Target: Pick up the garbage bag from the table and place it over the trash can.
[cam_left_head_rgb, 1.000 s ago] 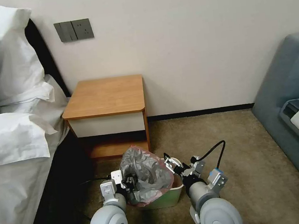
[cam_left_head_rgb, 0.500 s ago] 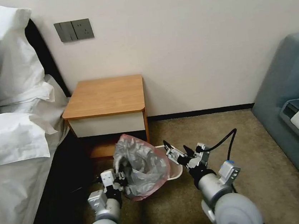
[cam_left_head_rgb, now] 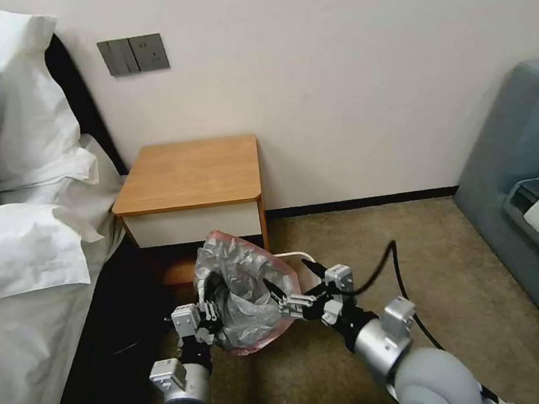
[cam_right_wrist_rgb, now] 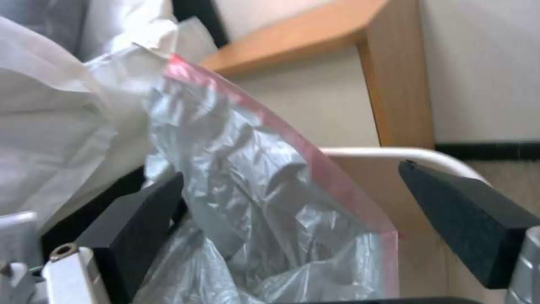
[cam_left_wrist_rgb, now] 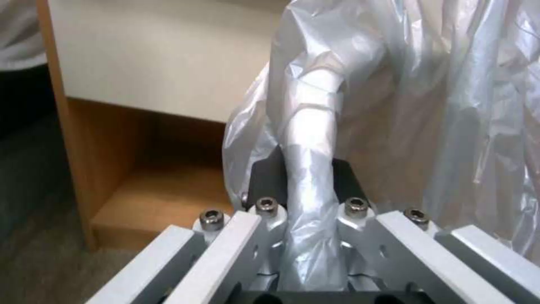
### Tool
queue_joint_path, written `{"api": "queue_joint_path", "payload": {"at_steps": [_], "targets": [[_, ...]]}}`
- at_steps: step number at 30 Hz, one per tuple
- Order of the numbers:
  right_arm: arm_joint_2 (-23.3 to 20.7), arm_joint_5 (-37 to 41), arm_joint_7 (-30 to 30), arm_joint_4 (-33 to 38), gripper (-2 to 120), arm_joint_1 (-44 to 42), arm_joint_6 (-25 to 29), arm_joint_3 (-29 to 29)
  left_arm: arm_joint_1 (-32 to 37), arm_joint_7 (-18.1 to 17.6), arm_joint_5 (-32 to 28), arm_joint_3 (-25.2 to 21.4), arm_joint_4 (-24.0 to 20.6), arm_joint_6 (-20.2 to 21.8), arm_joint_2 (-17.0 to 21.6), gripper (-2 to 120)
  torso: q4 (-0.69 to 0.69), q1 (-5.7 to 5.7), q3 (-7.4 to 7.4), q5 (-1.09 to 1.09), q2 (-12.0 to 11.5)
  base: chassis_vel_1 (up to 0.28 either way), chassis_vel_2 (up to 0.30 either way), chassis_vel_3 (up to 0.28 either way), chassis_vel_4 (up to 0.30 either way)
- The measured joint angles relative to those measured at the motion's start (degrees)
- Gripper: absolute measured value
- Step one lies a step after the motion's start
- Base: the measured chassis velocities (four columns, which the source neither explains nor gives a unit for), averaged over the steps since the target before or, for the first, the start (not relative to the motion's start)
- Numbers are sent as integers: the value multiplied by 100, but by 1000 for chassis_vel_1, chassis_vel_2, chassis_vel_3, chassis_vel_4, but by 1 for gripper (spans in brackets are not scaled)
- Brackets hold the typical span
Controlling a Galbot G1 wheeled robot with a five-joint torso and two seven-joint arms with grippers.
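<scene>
The garbage bag hangs over the trash can, in front of the bedside table. Left gripper jaws are clenched on a gathered fold of the film. Right gripper jaws are released, straddling the bag's pinkish-red edge.

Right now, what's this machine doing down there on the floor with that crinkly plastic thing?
The robot is fitting a crinkled translucent grey garbage bag with a pinkish-red edge over a small cream plastic trash can on the carpet, before the small bedside table with the wooden top. Its left gripper is shut on one side of the bag. Its right gripper is open at the bag's opposite edge.
</scene>
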Motion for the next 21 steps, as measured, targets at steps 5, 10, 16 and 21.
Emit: {"api": "queue_joint_path", "payload": {"at_steps": [5,10,16,21], "targets": [[101,261,240,-182,86,170,-95,-126,41,138,122,-43,-47,-147,-27,6,0,0,0,0,0,0,0,0,0],[221,377,463,-417,68,363,-135,-231,78,238,134,-102,-101,-240,-31,6,0,0,0,0,0,0,0,0,0],[275,391,639,-463,56,411,-136,-249,110,331,133,-143,-120,-298,-40,6,0,0,0,0,0,0,0,0,0],[251,278,669,-456,54,407,-136,-213,130,365,133,-146,-122,-314,-58,6,0,0,0,0,0,0,0,0,0]]}}
